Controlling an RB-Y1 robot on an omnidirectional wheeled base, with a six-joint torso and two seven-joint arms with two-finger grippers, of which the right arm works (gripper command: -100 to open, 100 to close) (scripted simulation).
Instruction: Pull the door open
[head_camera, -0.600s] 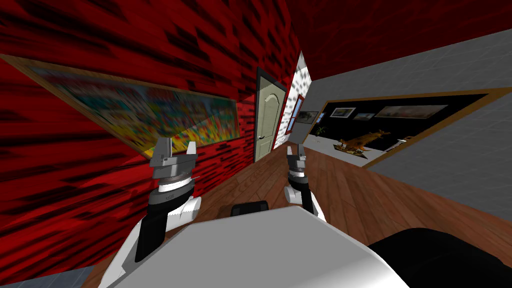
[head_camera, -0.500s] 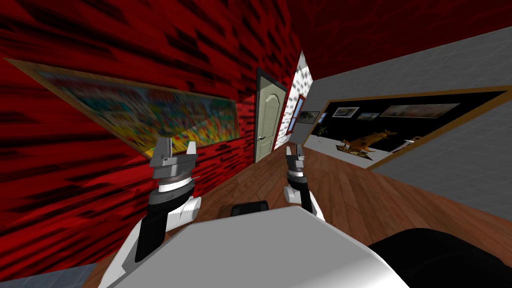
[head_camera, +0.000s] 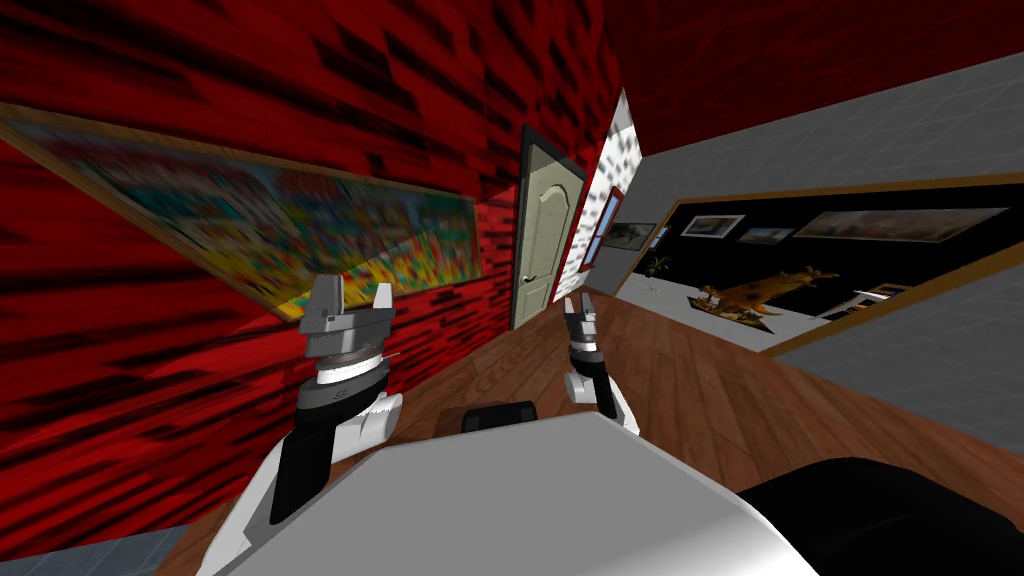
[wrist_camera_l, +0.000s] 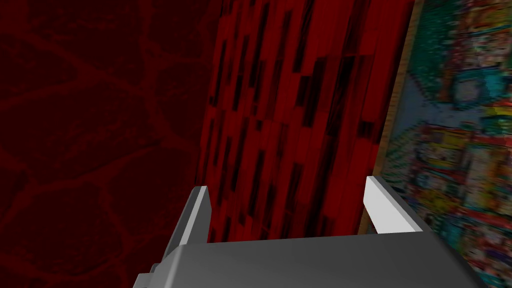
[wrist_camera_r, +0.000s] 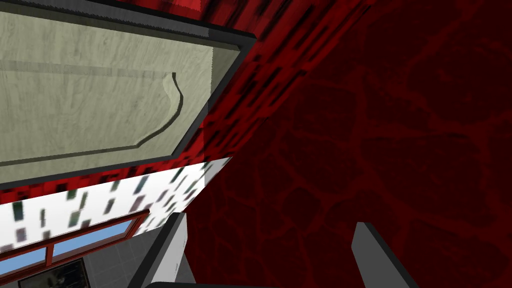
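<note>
Head view shows the pale door (head_camera: 545, 240) upright — tall, narrow — well ahead.

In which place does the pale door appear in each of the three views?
Head view: the door stands far ahead, at the end of the red wall.
Left wrist view: ahead of the left pincer are the red wall and a painting instead.
Right wrist view: the door is ahead of the right pincer, seen sideways.
Shared landmark: the red wall.
</note>
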